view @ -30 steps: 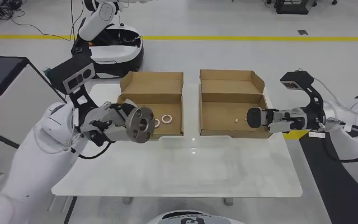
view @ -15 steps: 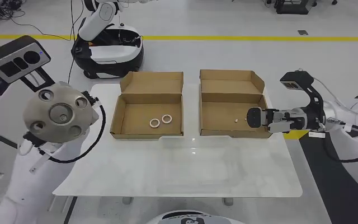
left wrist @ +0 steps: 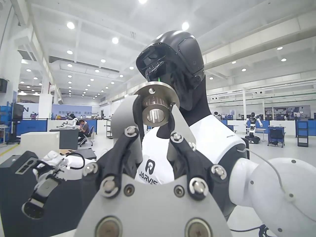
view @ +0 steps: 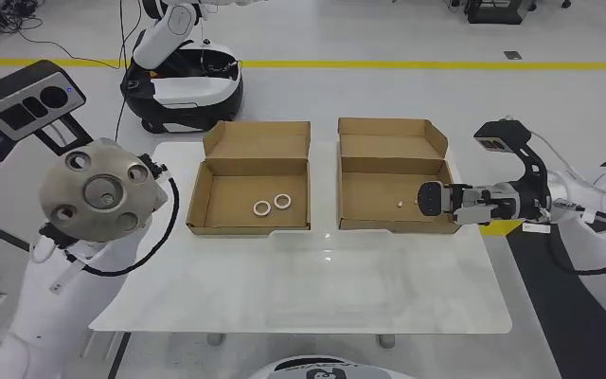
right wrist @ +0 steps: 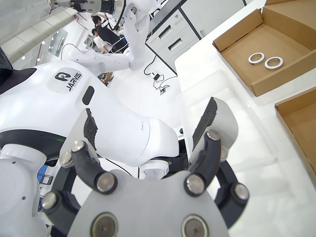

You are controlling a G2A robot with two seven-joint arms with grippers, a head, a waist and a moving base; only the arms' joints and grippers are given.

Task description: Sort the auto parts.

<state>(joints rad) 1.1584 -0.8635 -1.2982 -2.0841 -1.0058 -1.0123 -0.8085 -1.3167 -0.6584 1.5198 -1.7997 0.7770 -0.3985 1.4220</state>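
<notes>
My left gripper (left wrist: 154, 111) is shut on a round metal flanged hub (left wrist: 155, 104), held high beside the table's left edge, close under the top camera, where the hub's flange face (view: 99, 197) looks large. Two metal rings (view: 261, 207) (view: 282, 201) lie in the left cardboard box (view: 248, 227); the right wrist view shows the same rings (right wrist: 255, 58). A small pale part (view: 401, 202) lies in the right cardboard box (view: 393, 225). My right gripper (view: 426, 201) sits at that box's right side, open (right wrist: 150, 122) and holding nothing.
A clear shallow tray (right wrist: 222, 114) rests on the white table (view: 284, 313) in front of the two boxes. Both box lids stand open toward the far edge. Another robot (view: 185, 57) stands on the floor beyond the table.
One second ago the left gripper held the hub already high, hiding part of the left box in the top view; it has since lifted it up and to the left, close to the top camera. The right arm has kept still.
</notes>
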